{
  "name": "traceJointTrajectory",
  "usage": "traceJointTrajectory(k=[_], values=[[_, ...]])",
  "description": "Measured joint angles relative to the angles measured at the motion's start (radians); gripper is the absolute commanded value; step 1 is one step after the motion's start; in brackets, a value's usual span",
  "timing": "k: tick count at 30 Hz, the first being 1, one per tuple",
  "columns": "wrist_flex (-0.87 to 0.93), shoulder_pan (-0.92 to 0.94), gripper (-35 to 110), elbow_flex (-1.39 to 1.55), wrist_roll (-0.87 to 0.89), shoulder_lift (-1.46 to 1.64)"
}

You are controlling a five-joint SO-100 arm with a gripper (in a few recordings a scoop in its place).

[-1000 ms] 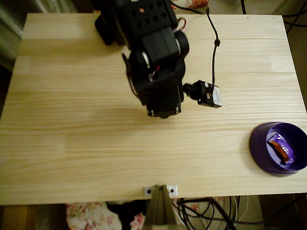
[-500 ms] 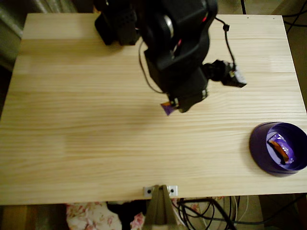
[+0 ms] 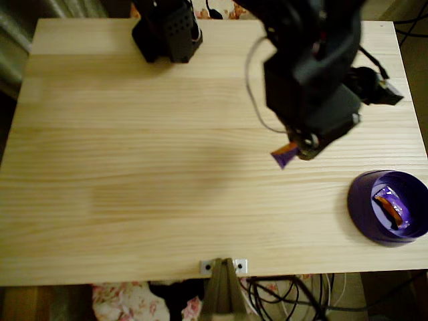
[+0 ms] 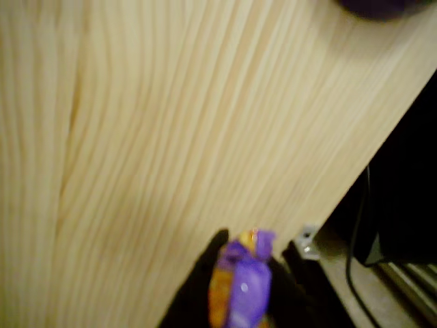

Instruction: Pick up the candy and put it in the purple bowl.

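The candy [image 3: 285, 154], in a purple wrapper with orange edges, hangs above the table, pinched in my black gripper [image 3: 296, 148]. In the wrist view the candy [image 4: 242, 286] stands between the two dark fingers [image 4: 202, 279] at the bottom of the picture, with my gripper [image 4: 244, 276] shut on it. The purple bowl [image 3: 361, 200] stands at the table's right front, to the right of and below the gripper in the overhead view. A sliver of the purple bowl [image 4: 373, 6] shows at the top edge of the wrist view.
A second small candy [image 3: 390, 206], mostly purple, lies inside the bowl. The arm's black base [image 3: 167, 30] stands at the back of the table. A metal bracket [image 3: 223, 266] is fixed at the front edge. Cables hang off the front.
The arm has swung right across the table toward the bowl, carrying the candy with it; a second ago the candy was hidden under the gripper near the table's middle.
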Motion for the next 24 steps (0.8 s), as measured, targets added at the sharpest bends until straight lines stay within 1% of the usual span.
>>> traceJointTrajectory(k=[6,9,12,24], values=[[0.138,-0.051,0,-0.365,0.000,-0.210],[0.245,-0.066,0,-0.618,0.000,-0.367],[0.288,-0.075,0,-0.825,0.002,-0.471],[0.301,-0.106,0,-1.149,0.025,-0.591]])
